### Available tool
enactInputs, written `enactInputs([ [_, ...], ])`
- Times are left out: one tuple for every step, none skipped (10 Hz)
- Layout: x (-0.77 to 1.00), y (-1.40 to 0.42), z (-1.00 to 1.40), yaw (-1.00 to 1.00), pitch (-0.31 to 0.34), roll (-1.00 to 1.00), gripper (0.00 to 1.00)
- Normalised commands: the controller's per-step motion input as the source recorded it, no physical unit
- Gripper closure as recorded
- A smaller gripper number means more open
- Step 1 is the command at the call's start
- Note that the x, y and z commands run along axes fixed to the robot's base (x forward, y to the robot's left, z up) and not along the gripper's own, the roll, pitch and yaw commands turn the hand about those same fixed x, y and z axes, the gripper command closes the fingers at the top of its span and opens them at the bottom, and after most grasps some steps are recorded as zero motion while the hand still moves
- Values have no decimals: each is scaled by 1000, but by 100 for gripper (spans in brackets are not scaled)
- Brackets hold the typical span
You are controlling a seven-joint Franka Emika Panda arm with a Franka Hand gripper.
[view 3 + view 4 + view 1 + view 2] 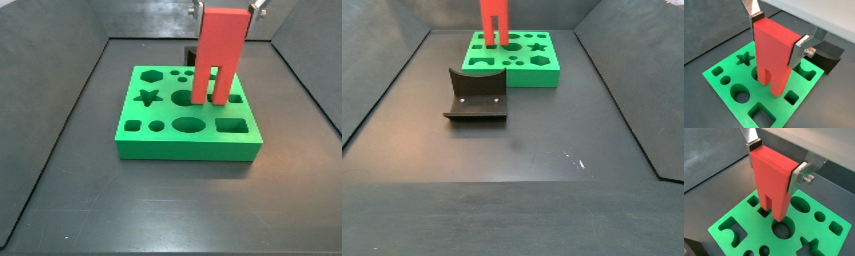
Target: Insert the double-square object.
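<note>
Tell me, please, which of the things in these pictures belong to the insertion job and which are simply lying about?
In the job:
- double-square object, upright, legs down at the green block
- gripper, shut on its top
- green block, with the shaped holes

Lying about:
- fixture, standing on the floor apart from the block

Floor: dark grey sheet, lying flat, catching soft light low in the frame
Walls: dark panels sloping up at both frame edges
Fixture: standing on the floor, left of centre
Scuff: pale fleck showing right of centre
</note>
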Motion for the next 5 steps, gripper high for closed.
enactInputs([
  [263, 0, -131, 11, -79, 80, 100],
  [357, 0, -129, 29, 0, 143, 100],
  [360, 9, -209, 57, -31, 176, 100],
  [283, 0, -286, 54, -6, 309, 100],
  [369, 0, -229, 6, 83, 403, 100],
])
